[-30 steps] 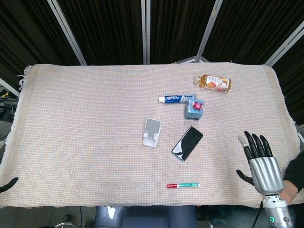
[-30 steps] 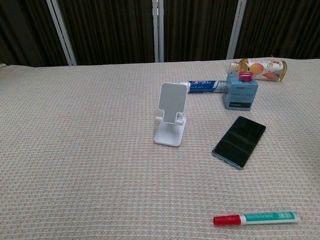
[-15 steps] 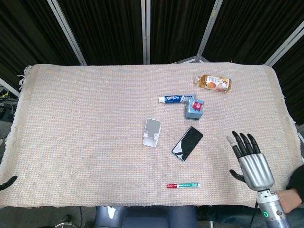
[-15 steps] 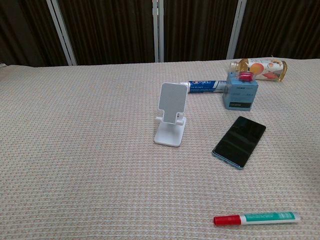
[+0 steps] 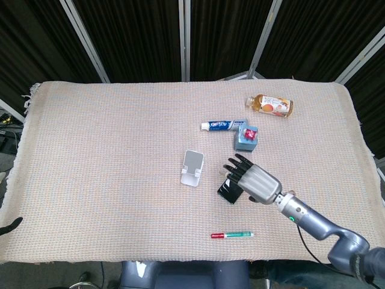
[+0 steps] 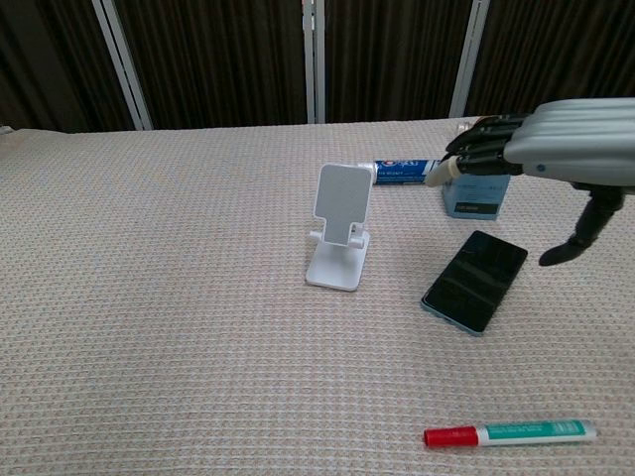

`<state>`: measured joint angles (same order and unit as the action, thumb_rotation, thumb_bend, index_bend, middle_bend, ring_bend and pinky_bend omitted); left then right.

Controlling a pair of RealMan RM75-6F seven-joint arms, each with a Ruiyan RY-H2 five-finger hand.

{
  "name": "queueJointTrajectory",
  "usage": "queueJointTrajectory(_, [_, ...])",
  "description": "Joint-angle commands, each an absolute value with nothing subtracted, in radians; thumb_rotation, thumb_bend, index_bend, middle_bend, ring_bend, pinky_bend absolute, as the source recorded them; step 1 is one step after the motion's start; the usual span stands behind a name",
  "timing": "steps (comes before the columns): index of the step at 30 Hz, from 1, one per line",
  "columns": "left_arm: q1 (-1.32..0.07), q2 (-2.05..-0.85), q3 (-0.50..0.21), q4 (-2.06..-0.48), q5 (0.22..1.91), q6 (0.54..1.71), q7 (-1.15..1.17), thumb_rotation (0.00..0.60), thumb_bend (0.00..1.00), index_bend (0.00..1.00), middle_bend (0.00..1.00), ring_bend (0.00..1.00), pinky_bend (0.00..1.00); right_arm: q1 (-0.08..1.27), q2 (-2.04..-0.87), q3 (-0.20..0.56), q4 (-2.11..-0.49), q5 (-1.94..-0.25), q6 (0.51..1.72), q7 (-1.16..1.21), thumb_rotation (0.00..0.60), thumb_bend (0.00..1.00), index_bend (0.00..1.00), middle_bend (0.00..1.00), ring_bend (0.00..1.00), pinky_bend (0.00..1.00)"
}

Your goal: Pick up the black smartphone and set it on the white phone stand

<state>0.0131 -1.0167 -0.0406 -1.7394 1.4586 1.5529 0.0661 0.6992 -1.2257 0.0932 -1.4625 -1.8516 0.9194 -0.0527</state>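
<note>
1. The right hand [image 5: 251,179] hovers above the black smartphone [image 6: 475,281], palm down, fingers extended side by side and thumb hanging apart; it holds nothing.
2. The smartphone lies flat on the counter [image 5: 108,156], right of centre and toward the near edge, just beside the white phone stand [image 5: 193,167], which stands empty.
3. By my judgement only the reach is done; grasping, lifting and seating the phone on the stand are all left.
4. The chest view shows clear air between hand and phone; the head view hides much of the phone under the hand.
5. The head view alone shows a dark tip of the left hand [image 5: 11,226] at the near left edge; I cannot tell its state.
</note>
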Motion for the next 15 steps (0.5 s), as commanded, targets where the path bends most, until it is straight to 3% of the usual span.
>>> queueJointTrajectory(1, [0.002,-1.029,-0.049,-1.73,1.428,1.528,0.083,0.6,0.0,0.0,0.0,0.0,0.0,0.788,-1.337,0.065,-1.294,-1.918,0.88,0.031,0.6,0.0,0.18,0.17,0.1,0.11])
queueJointTrajectory(8, [-0.011,-1.044,-0.058,-1.709,1.378,1.491,0.1,0.6,0.0,0.0,0.0,0.0,0.0,0.849,-1.443,-0.009,-1.08,-1.967,0.892,0.095,0.6,0.0,0.21,0.21,0.13,0.12])
queueJointTrajectory(15, [-0.025,-1.061,-0.063,-1.698,1.351,1.463,0.127,0.6,0.0,0.0,0.0,0.0,0.0,0.862,-1.544,-0.083,-0.888,-2.016,1.003,0.149,0.6,0.0,0.25,0.22,0.14,0.12])
